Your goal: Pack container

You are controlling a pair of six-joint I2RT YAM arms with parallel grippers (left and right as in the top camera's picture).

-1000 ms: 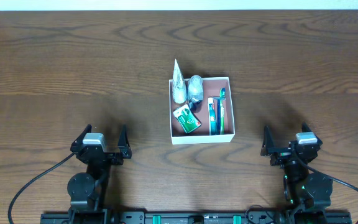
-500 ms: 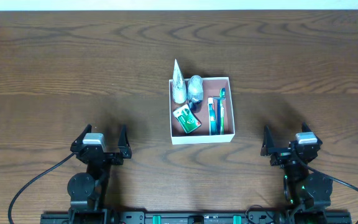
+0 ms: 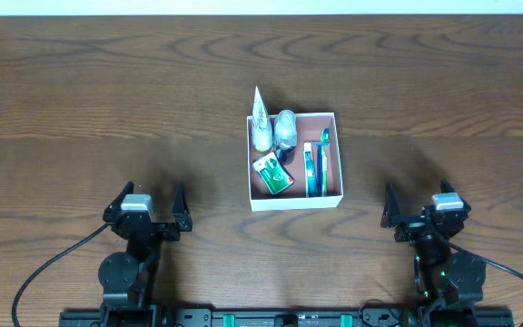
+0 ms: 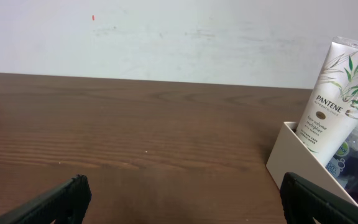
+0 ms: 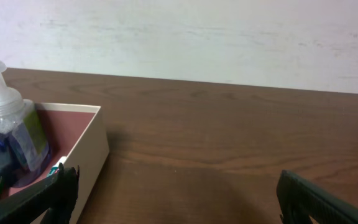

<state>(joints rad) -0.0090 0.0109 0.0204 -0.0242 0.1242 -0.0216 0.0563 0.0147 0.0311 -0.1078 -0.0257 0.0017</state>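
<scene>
The container (image 3: 339,156) is a shallow square white box with a pinkish floor at the table's centre. Inside it are a white Pantene tube (image 3: 260,123), a clear pump bottle (image 3: 285,129), a green packet (image 3: 272,174) and green toothbrushes (image 3: 314,163). My left gripper (image 3: 145,205) is open and empty at the near left, well apart from the box. My right gripper (image 3: 421,207) is open and empty at the near right. The left wrist view shows the tube (image 4: 334,99) and box wall (image 4: 294,155). The right wrist view shows the bottle (image 5: 8,134) and box wall (image 5: 92,149).
A white wall (image 4: 166,37) runs behind the table's far edge. Brown wooden tabletop (image 3: 107,109) surrounds the box on all sides.
</scene>
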